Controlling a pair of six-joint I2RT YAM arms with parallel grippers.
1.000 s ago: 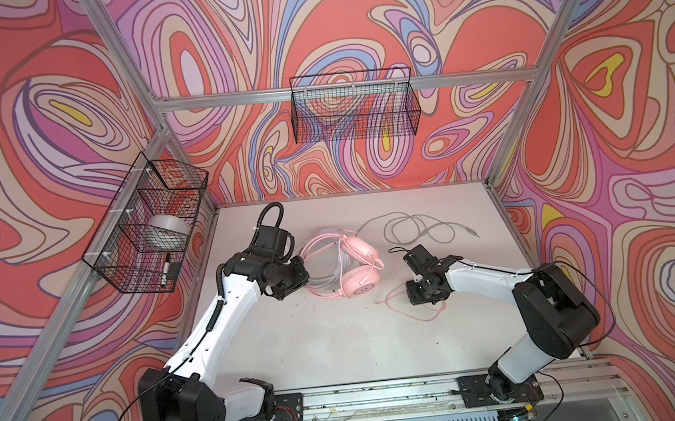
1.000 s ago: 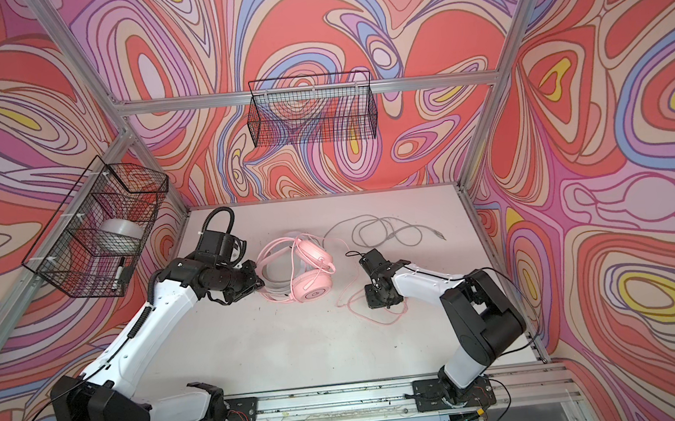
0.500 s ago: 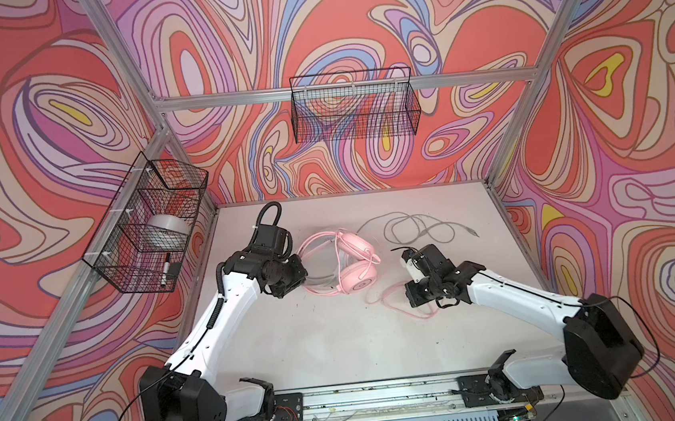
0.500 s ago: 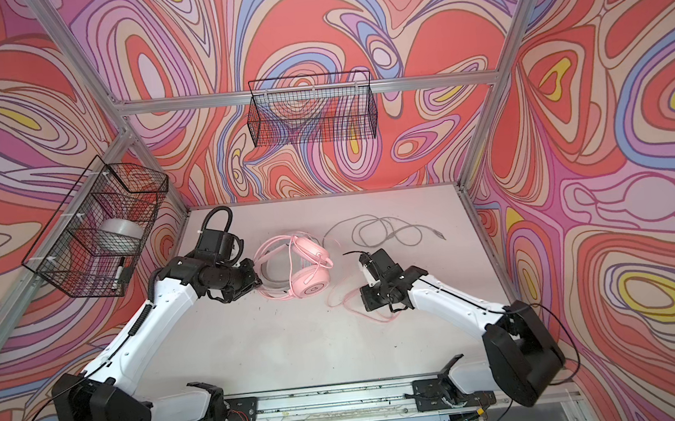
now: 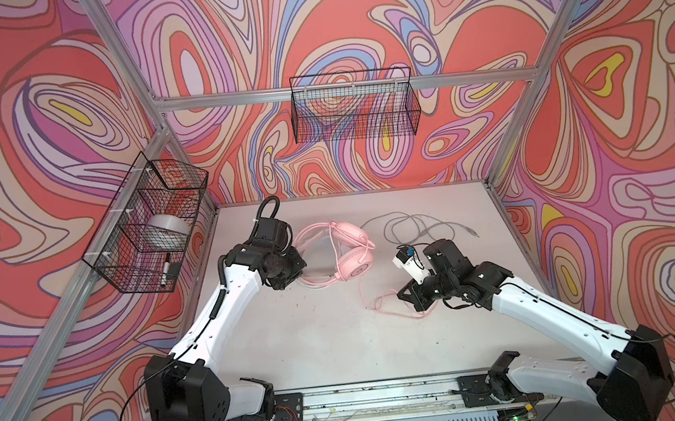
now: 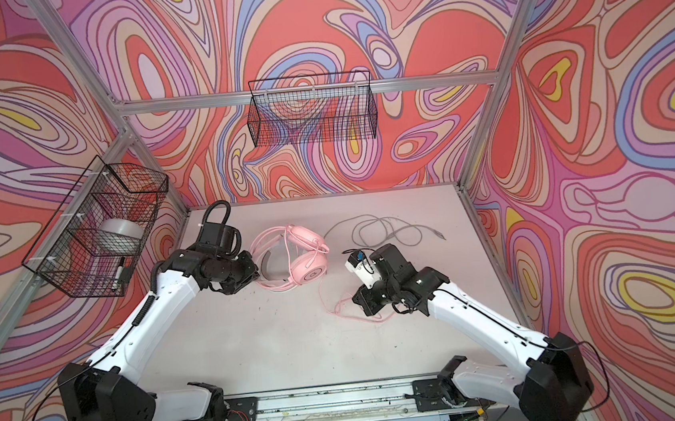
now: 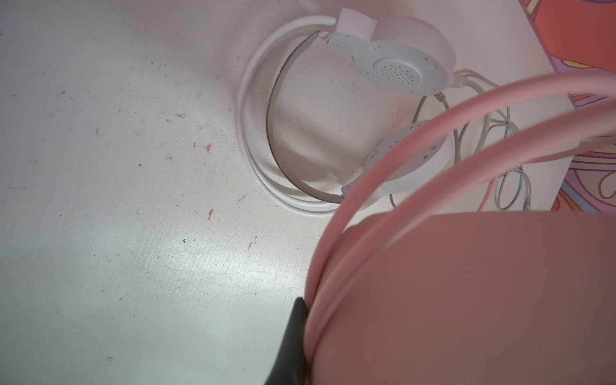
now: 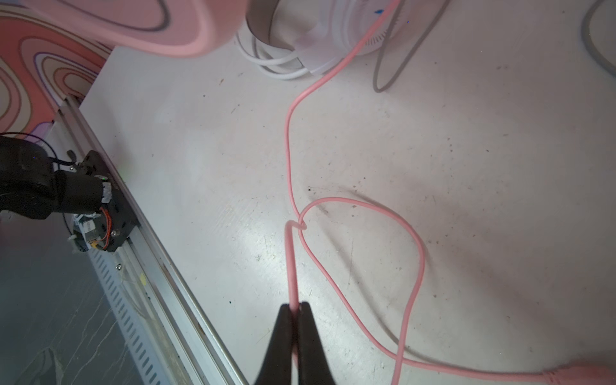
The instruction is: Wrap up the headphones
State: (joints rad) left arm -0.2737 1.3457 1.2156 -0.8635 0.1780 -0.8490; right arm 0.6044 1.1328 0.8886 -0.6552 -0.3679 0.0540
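Note:
The pink headphones [image 5: 349, 247] [image 6: 307, 256] hang tilted in the air over the table's middle back. My left gripper [image 5: 291, 274] [image 7: 313, 310] is shut on their headband [image 7: 433, 110], and only one black finger [image 7: 293, 336] shows. The white headphones [image 7: 396, 66] [image 8: 333, 23] lie on the table under and behind the pink set. Their grey-white cable [image 5: 416, 229] is strewn to the right. The pink cable [image 5: 379, 299] [image 8: 289, 156] runs forward in loose loops. My right gripper [image 5: 407, 293] [image 6: 362, 299] [image 8: 295, 305] is shut on this pink cable, well above the table.
A wire basket [image 5: 150, 232] on the left wall holds a tape roll [image 5: 167, 231] and a marker. Another wire basket [image 5: 354, 108] hangs on the back wall. The metal rail [image 5: 364, 396] with both arm bases runs along the front edge.
The right arm's elbow has swung out and down to the right while its gripper stayed by the pink cable. The pink headphones have shifted slightly toward the back in the left gripper.

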